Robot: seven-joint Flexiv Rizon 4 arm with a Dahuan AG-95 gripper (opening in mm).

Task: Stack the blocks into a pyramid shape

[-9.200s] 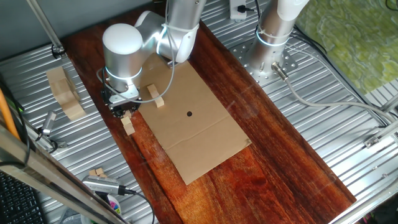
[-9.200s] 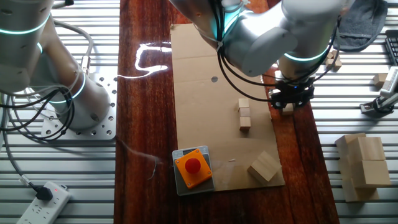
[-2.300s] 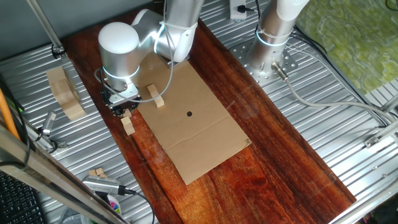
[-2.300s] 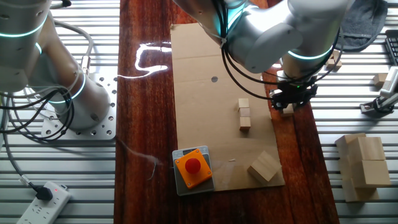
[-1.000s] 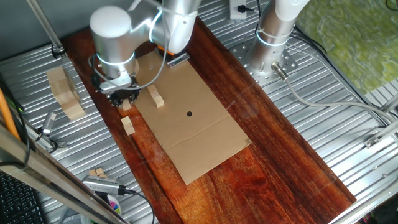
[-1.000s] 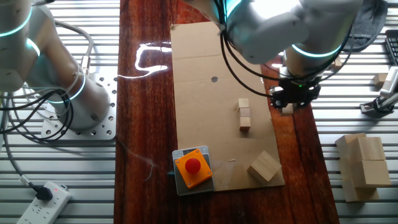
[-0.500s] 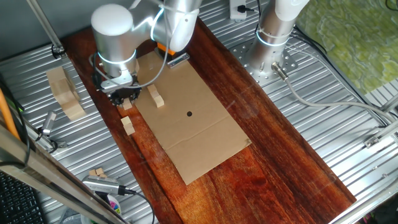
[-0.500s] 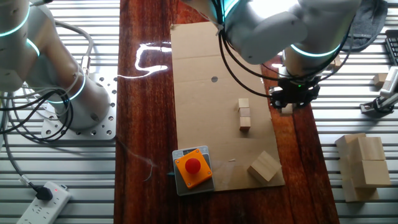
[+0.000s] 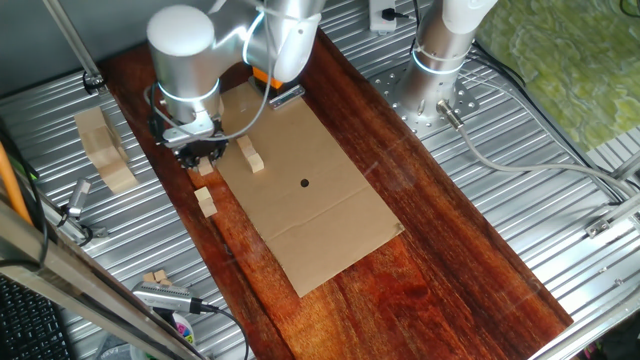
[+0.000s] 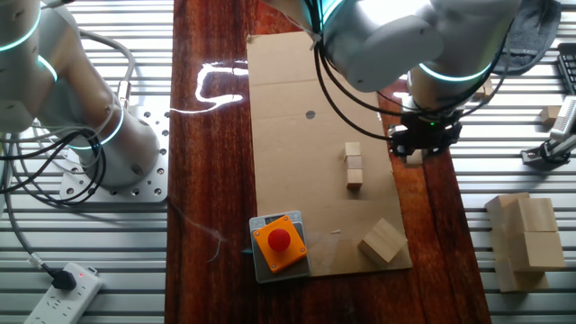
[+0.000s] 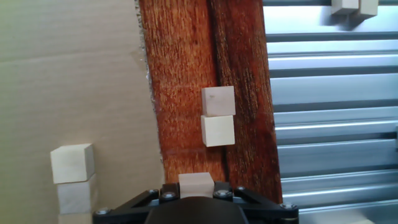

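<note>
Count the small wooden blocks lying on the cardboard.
3, in a touching row near the cardboard edge: top block, middle block, bottom block. The arm may hide others. The pincer holds a fourth block, off the cardboard.

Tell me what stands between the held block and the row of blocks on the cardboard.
Nothing visible does. The pincer holds a block over the wooden board; bare wood and cardboard lie between it and the row of blocks. The other block pair lies farther out, off that line.

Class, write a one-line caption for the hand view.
The hand holds one block beside two blocks on the wooden board.
</note>
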